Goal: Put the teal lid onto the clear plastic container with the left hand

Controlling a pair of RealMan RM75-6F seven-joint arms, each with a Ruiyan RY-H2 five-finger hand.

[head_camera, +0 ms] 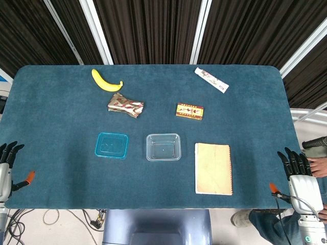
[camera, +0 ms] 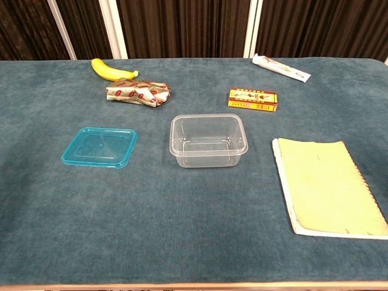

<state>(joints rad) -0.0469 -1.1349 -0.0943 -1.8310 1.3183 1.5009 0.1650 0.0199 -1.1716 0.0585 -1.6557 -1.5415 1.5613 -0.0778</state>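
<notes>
The teal lid (head_camera: pixel 111 145) (camera: pixel 100 147) lies flat on the blue cloth, left of the clear plastic container (head_camera: pixel 163 147) (camera: pixel 208 139), which stands upright and empty a short gap away. My left hand (head_camera: pixel 7 168) hangs at the table's left edge, far from the lid, fingers apart and holding nothing. My right hand (head_camera: pixel 301 176) rests off the right front corner, fingers also spread and empty. Neither hand shows in the chest view.
A banana (head_camera: pixel 106 80) and a crumpled foil wrapper (head_camera: pixel 125 105) lie behind the lid. A small red-yellow box (head_camera: pixel 189 111) sits behind the container, a white tube (head_camera: pixel 211 79) at the back right, a yellow notebook (head_camera: pixel 213 168) right of the container.
</notes>
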